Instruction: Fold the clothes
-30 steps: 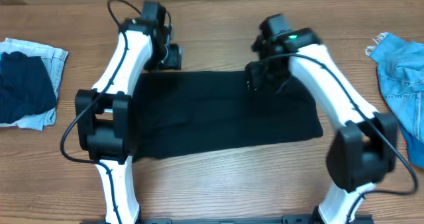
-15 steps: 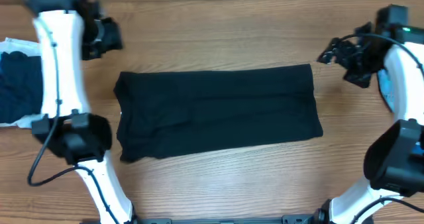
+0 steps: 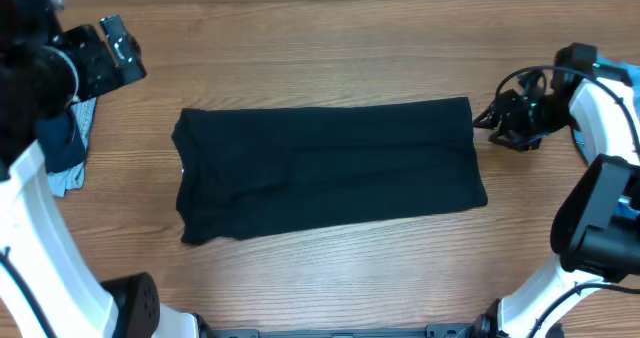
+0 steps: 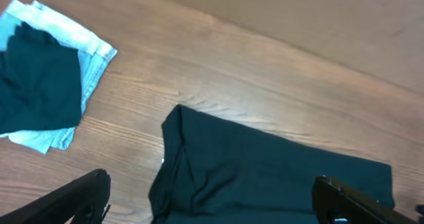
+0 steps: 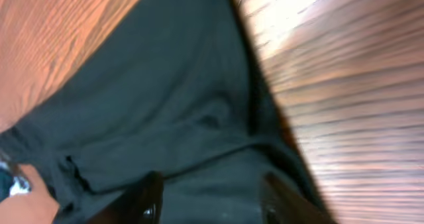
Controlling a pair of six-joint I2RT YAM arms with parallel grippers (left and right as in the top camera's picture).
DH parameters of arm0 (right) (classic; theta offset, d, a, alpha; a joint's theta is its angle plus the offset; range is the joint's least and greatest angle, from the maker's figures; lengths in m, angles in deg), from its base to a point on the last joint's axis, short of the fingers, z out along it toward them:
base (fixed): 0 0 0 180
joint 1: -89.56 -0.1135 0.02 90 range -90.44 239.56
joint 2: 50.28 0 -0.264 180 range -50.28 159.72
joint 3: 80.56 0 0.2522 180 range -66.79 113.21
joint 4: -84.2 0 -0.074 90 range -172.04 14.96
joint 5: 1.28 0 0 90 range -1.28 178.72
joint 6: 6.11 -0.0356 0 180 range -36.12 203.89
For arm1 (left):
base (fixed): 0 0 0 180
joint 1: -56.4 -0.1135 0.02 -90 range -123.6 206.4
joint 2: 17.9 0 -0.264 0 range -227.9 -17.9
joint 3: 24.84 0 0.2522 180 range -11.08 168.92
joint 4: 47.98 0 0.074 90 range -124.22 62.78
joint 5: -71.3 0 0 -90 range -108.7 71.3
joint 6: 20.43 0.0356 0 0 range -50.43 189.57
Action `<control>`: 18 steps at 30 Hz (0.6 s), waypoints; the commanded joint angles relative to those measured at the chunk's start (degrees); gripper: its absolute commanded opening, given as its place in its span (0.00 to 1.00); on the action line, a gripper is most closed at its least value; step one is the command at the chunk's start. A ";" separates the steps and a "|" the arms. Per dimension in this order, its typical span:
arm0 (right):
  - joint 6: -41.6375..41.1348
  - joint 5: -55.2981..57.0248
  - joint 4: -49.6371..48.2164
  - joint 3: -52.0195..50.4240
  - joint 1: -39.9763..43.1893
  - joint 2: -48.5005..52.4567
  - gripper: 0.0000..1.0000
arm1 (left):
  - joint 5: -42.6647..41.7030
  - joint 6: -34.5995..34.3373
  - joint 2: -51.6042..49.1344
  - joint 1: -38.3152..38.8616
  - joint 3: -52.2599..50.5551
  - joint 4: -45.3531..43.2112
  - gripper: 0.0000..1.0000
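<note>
The black cloth (image 3: 330,168) lies flat in a long folded shape in the middle of the wooden table (image 3: 330,48), and nothing is holding it. The left end effector (image 3: 118,56) is up high over the far left side, near a small pile of folded clothes (image 4: 40,78), with its fingers spread wide and nothing between them. The right end effector (image 3: 488,120) is just beside the cloth's far right corner, and its fingers are apart and empty too.
</note>
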 commanded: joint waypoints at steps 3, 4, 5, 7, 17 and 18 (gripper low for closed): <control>-0.17 -2.40 -5.75 -5.03 -2.73 1.40 0.68 | -7.17 0.87 4.96 0.24 0.22 0.11 1.00; -0.22 -2.25 -6.49 -5.27 -2.73 1.66 0.70 | -7.04 0.87 5.79 0.26 0.22 0.11 1.00; -2.14 0.66 -7.74 -5.38 -2.71 1.92 0.71 | -6.95 0.85 7.48 0.26 0.22 0.11 1.00; -2.97 3.08 -8.33 -5.38 -2.71 1.92 0.71 | -6.97 0.85 8.57 0.26 0.22 0.11 1.00; -6.54 5.62 -12.39 -5.46 -4.92 1.95 0.64 | -6.95 0.87 8.94 0.24 0.22 0.11 1.00; -7.74 6.88 -12.63 -5.46 -5.64 1.95 0.62 | -6.95 0.87 8.94 0.26 0.22 0.11 1.00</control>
